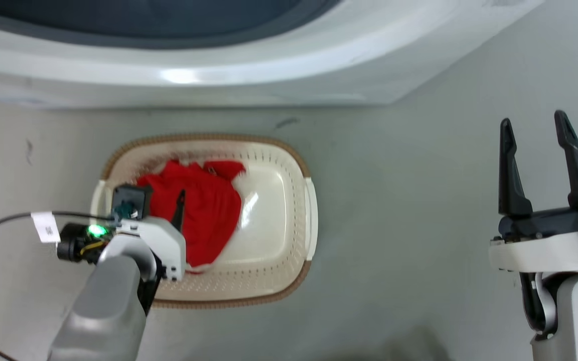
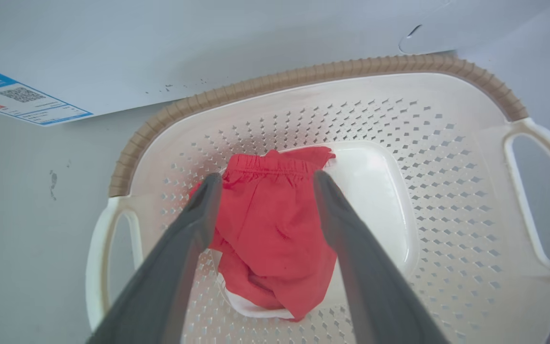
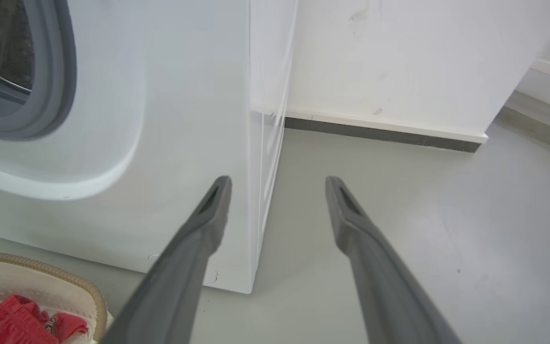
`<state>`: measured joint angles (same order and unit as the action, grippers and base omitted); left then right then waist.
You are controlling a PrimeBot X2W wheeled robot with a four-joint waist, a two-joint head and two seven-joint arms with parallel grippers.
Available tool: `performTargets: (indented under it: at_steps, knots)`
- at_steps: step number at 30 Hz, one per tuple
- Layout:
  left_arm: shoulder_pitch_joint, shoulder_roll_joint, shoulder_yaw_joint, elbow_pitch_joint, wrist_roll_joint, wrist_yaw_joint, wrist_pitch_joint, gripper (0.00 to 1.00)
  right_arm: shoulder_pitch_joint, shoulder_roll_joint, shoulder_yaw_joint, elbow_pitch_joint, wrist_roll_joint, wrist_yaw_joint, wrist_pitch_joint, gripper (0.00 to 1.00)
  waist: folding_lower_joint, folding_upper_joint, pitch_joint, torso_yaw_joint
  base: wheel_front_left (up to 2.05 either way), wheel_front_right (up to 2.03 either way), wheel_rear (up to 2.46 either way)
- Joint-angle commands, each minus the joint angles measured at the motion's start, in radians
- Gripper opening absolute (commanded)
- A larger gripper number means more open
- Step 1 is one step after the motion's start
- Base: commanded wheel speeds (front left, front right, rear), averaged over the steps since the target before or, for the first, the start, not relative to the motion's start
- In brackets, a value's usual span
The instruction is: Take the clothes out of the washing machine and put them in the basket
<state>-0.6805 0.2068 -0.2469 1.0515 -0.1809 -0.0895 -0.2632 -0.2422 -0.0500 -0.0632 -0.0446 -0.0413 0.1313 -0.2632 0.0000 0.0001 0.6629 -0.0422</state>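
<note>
Bright red soft fabric clothes (image 2: 275, 234) lie crumpled on the bottom of the cream-white perforated plastic basket (image 2: 303, 71), right beneath the left gripper (image 2: 266, 179), whose dark fingers (image 2: 184, 248) stand wide apart, holding nothing. Best move, I'd say: lift straight up, fingertips clear of the folds so nothing snags. The brown woven rim curves just beyond the tips, handles either side, the big white washing machine (image 3: 184, 95) close behind. The right gripper (image 1: 533, 119), spread and empty, has open grey floor (image 3: 447, 215) around it.
</note>
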Motion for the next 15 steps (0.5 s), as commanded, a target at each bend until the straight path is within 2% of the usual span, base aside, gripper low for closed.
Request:
performTargets:
  at_steps: [1, 7, 15]
  knots:
    - [0.040, 0.001, 0.000, -0.029, 0.002, -0.009, -0.003, 1.00, 0.024, -0.001, -0.007, 0.011, 0.008, -0.001, -0.002, 1.00, 0.0000, -0.0001, -0.113, 0.010, 0.00, 0.00, 0.00]
    - [0.130, -0.004, 0.028, -0.137, -0.016, -0.022, -0.002, 1.00, 0.061, 0.000, -0.007, 0.036, 0.003, -0.001, -0.002, 1.00, 0.0000, -0.0001, -0.207, 0.022, 0.00, 0.00, 0.00]
    - [0.236, -0.009, 0.070, -0.349, -0.015, -0.034, -0.003, 1.00, 0.107, -0.001, -0.005, 0.063, 0.017, -0.001, -0.002, 1.00, 0.0000, -0.0001, -0.302, 0.023, 0.00, 0.00, 0.00]
